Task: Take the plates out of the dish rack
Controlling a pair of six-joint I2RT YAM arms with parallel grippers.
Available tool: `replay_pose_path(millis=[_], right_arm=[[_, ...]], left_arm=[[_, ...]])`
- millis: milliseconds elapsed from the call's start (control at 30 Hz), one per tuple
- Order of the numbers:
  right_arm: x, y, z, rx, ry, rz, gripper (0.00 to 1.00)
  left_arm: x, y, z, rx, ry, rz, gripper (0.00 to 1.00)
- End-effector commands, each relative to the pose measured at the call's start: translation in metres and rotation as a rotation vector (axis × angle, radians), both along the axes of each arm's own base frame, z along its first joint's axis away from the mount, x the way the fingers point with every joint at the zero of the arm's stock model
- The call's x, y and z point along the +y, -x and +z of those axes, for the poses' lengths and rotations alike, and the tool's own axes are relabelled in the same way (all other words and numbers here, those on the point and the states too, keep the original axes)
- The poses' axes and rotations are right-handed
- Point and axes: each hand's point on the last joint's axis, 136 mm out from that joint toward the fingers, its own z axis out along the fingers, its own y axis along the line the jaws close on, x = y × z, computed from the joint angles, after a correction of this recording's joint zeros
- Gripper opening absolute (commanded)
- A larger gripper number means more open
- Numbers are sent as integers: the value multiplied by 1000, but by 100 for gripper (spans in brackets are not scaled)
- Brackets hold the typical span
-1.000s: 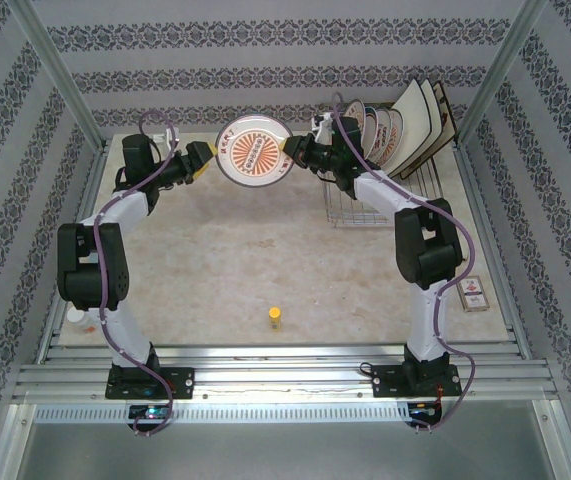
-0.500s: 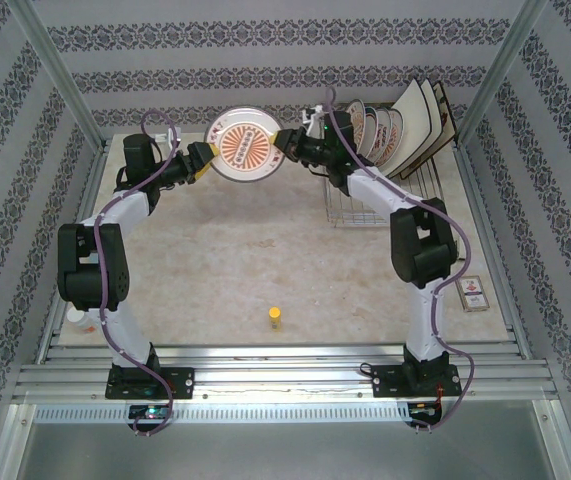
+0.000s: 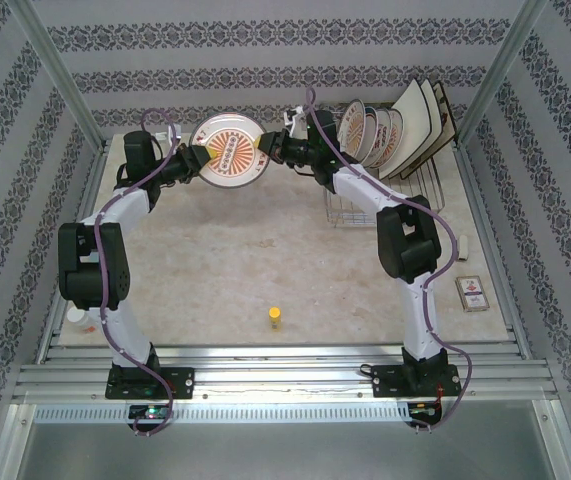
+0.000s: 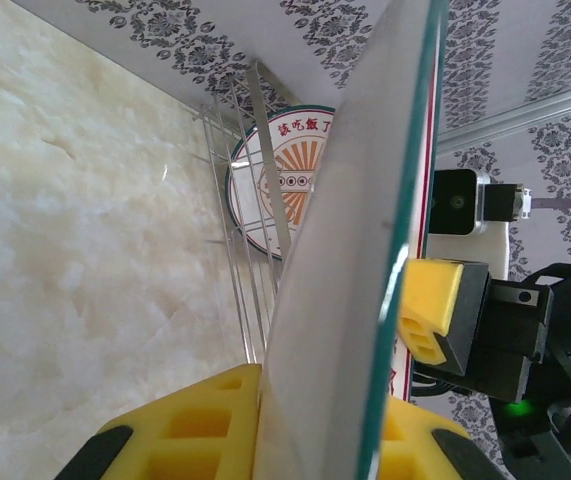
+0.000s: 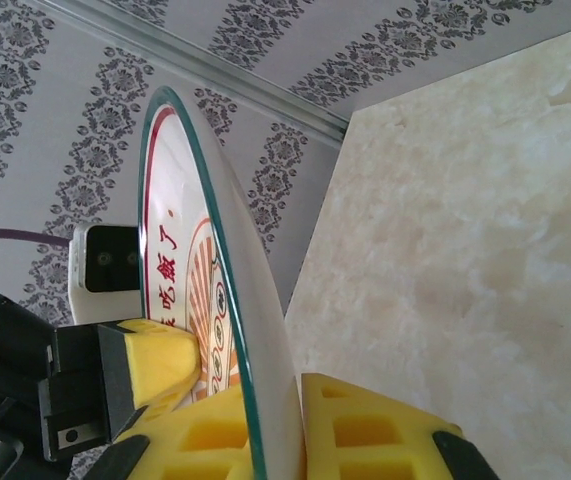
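The round plate [image 3: 230, 152] was face up in the air above the far part of the desk [image 3: 235, 270], to the left of the dish rack [image 3: 365, 205]. The left end effector [image 3: 198, 160] was clenched on its left rim, and the right end effector [image 3: 270, 150] was grasping the opposite rim. The other plates [image 3: 377, 130] stood in the rack.
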Motion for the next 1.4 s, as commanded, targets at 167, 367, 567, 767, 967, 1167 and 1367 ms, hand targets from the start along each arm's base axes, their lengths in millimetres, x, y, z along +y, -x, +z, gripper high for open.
replay_pose_path(millis=[167,367,567,767,967,1167,1367], right_arm=[[-20,-12,35,-71,49,-37,98],[-86,-13,42,-99,342,-161,98],[-164,10,36,-82,772,-265,98],[-208,41,35,-85,975,-291,98],[-237,55,24,-57,1102,-306,98],[-264,57,8,12,1144,-300,98],[-277,60,6,27,1147,-305,98]], left_arm=[[10,-5,12,-62,-40,63,0],[69,-17,-8,33,-116,342,0],[139,-22,-31,126,-86,634,0],[196,-15,-54,184,-81,848,0],[221,-26,-78,220,-58,910,0],[231,-34,-100,242,-68,924,0],[245,-39,-119,264,-56,960,0]])
